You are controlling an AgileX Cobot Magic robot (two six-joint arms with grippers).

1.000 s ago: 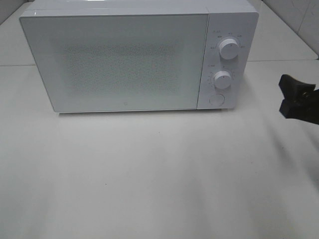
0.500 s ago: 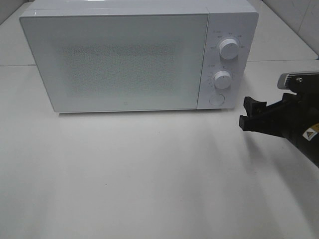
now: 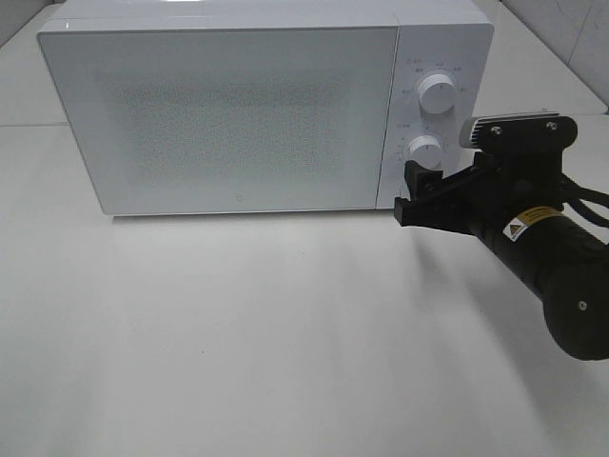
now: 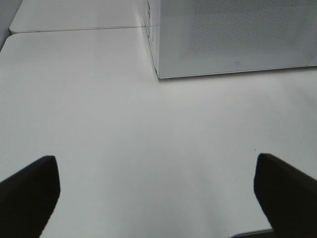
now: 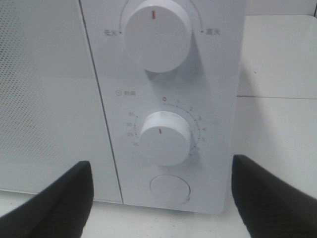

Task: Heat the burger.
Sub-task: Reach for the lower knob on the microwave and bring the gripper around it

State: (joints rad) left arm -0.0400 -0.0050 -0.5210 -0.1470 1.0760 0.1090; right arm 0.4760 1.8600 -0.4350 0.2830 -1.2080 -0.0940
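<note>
Both claws gape empty: left claw above white table, right claw facing microwave, tiled wall behind.

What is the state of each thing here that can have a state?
microwave door, closed.
upper knob, red mark pointing straight up.
lower knob, red mark up, near 0.
left gripper, open, empty, above the table.
right gripper, open, empty, facing the lower knob.
</note>
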